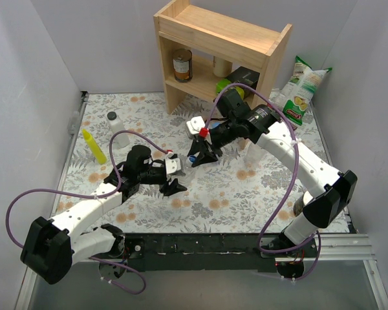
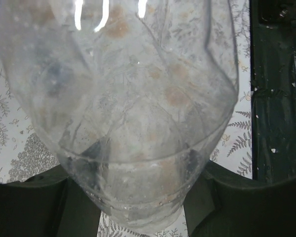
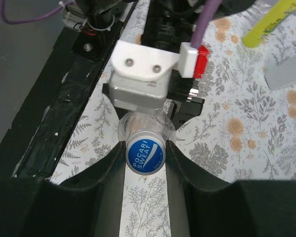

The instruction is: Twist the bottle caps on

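— Where's the bottle (image 2: 123, 123)?
— Middle of the desk (image 1: 258, 190), clamped in the left end effector (image 1: 174, 175); the right end effector (image 3: 145, 148) pinches the blue cap (image 3: 145, 157) at its neck.
— Room?
— Shelf (image 1: 220, 32) well behind, open desk toward the front edge.

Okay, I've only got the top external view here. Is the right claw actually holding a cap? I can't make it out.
Observer: Yes. The right wrist view shows a blue cap between the fingers of the right claw, touching both.
Operator: Any writing on it?
Observer: Its top reads POCARI SWEAT.
Operator: And the other arm?
Observer: In the left wrist view, a clear bottle fills the frame, its body clamped between the fingers of the left claw.
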Controlling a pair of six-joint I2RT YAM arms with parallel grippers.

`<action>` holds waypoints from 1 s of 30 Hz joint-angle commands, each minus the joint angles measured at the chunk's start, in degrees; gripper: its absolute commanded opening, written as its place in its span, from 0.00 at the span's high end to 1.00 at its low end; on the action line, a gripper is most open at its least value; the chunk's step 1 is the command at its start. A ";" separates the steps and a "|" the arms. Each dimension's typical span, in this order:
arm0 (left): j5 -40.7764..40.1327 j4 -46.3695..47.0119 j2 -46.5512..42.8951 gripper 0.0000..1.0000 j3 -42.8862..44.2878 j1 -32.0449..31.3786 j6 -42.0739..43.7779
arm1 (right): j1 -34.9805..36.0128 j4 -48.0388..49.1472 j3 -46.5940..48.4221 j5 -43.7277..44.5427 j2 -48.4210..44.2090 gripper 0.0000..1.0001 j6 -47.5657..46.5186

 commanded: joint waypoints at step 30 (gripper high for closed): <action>-2.30 9.00 -4.79 1.00 -0.78 0.17 -16.85 | -6.13 50.16 -18.36 -14.85 -8.19 0.32 44.71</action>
